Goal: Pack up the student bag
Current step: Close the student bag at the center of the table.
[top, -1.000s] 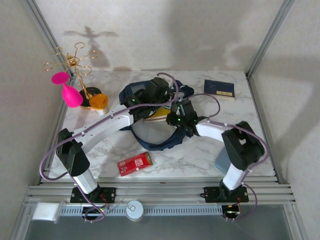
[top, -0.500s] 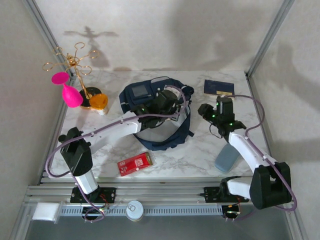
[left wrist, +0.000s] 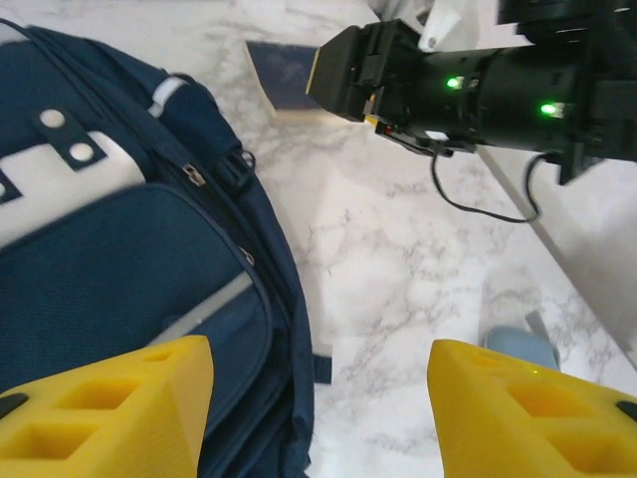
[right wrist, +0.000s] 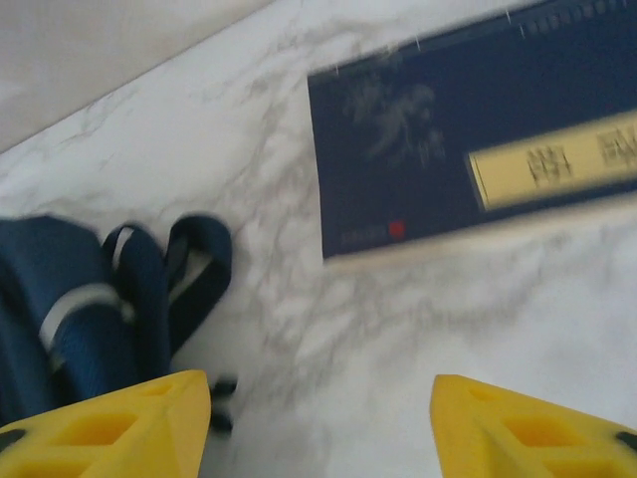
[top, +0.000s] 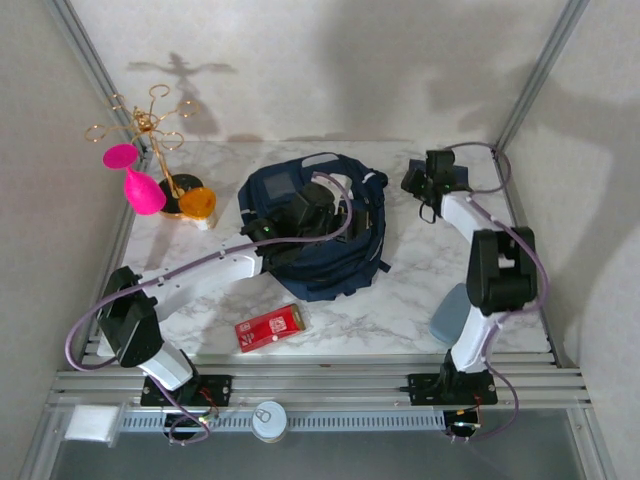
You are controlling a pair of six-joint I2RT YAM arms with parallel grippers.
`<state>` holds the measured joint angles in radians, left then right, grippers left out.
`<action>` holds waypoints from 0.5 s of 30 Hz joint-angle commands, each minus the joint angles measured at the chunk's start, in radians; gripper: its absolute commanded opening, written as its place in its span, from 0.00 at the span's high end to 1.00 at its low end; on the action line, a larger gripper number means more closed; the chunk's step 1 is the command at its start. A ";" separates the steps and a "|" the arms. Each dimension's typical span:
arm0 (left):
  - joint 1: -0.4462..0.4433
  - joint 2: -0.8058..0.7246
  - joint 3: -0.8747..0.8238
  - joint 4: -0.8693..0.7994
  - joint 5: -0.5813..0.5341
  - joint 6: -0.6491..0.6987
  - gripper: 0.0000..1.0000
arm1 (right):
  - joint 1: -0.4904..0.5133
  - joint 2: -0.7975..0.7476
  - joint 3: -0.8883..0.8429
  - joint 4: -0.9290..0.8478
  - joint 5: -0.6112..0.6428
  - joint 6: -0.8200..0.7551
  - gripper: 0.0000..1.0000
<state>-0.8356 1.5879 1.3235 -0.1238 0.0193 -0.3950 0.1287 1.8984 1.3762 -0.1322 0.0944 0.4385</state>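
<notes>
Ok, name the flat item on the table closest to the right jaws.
The navy book with the yellow label, just ahead of them at the far right. The red packet and grey-blue item lie near the front edge.

The left arm (top: pixel 200 272) stretches forward and inward, high above the backpack; the left gripper (left wrist: pixel 318 398) has its yellow fingers (left wrist: pixel 109 403) spread wide, nothing between them. The right arm (top: pixel 498 280) is folded at the elbow (forearm running toward the far right), and the right gripper (right wrist: pixel 318 418) points down, jaws likewise parted and empty.
</notes>
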 commanded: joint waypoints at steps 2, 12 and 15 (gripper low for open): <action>0.049 -0.004 -0.056 0.062 -0.013 -0.045 0.41 | 0.012 0.183 0.239 -0.146 0.122 -0.134 0.36; 0.118 0.037 -0.104 0.145 -0.022 -0.081 0.41 | 0.037 0.565 0.737 -0.406 0.263 -0.184 0.31; 0.131 0.058 -0.107 0.144 -0.016 -0.088 0.41 | 0.038 0.614 0.788 -0.436 0.294 -0.176 0.30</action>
<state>-0.7185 1.6203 1.2289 -0.0135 0.0078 -0.4656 0.1646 2.4775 2.1056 -0.4744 0.3164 0.2760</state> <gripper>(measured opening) 0.588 0.697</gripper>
